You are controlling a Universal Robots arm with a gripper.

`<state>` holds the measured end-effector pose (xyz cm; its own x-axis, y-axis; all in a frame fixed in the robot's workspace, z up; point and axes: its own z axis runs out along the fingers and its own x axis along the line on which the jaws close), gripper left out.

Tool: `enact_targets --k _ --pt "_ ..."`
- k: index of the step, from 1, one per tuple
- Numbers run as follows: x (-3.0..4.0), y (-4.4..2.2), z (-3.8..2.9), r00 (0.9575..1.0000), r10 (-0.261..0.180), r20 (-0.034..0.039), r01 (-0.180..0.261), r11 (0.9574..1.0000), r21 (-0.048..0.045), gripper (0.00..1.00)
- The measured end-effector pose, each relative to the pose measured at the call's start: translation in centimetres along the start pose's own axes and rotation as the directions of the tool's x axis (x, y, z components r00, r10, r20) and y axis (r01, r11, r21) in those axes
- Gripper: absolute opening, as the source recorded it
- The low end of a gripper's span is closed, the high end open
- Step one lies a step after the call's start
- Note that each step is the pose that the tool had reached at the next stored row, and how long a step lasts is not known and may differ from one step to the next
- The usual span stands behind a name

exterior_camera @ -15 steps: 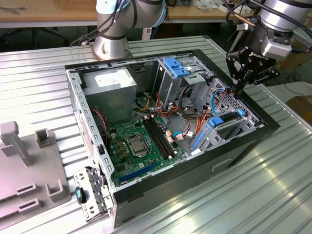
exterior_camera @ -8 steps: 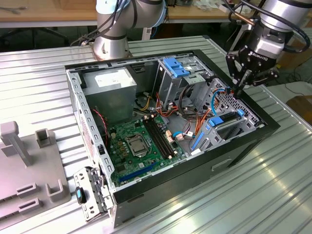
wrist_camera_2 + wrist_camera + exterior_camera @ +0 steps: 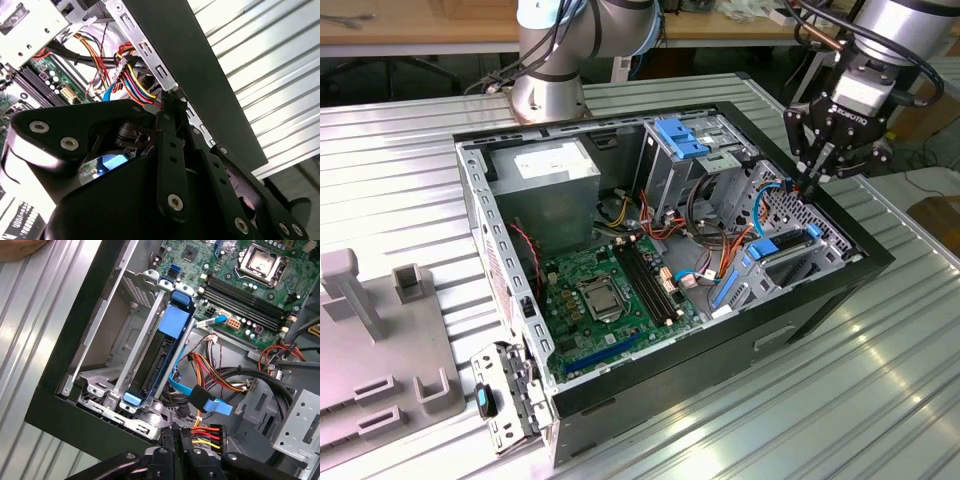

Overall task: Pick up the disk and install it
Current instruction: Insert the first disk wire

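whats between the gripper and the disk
In the first wrist view, a blue cable and the drive cage's lower metal edge lie between the gripper and the disk.

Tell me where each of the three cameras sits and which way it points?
Exterior view: off the arm, high up, looking down into the open computer case; arm base and gripper show.
Second wrist view: on the wrist, looking along the shut gripper toward the case's wall.
First wrist view: on the wrist, looking past the gripper at the disk in its cage.
Both wrist views share the coloured cables and motherboard.
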<state>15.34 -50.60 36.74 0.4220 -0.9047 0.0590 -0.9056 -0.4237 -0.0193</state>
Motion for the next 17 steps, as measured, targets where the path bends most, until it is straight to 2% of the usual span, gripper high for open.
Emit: enact_targets --k 2,5,8,10,12,13,15,16,17 --pt "-0.03 0.04 0.00 0.9999 0.015 -0.0003 -0.015 0.9999 -0.0009 0.16" --pt "-0.34 0.75 -0.03 0.9998 0.021 -0.0004 -0.021 0.9998 -0.0012 0.16" --pt "-0.40 0.87 -0.03 0.9986 0.053 -0.0011 -0.053 0.9986 -0.0031 0.16" --pt "-0.41 0.89 -0.03 0.9956 0.093 -0.0020 -0.093 0.9956 -0.0054 0.16" --pt "-0.41 0.88 -0.01 0.9884 0.152 -0.0036 -0.152 0.9884 -0.0088 0.16" --pt "-0.41 0.88 0.00 0.9832 0.183 -0.0045 -0.183 0.9831 -0.0105 0.16" --pt "-0.41 0.88 0.00 0.9763 0.216 -0.0057 -0.216 0.9762 -0.0124 0.16" --pt "-0.41 0.88 0.01 0.9705 0.241 -0.0065 -0.241 0.9704 -0.0137 0.16" --pt "-0.41 0.88 0.03 0.9665 0.257 -0.0071 -0.257 0.9664 -0.0146 0.16"
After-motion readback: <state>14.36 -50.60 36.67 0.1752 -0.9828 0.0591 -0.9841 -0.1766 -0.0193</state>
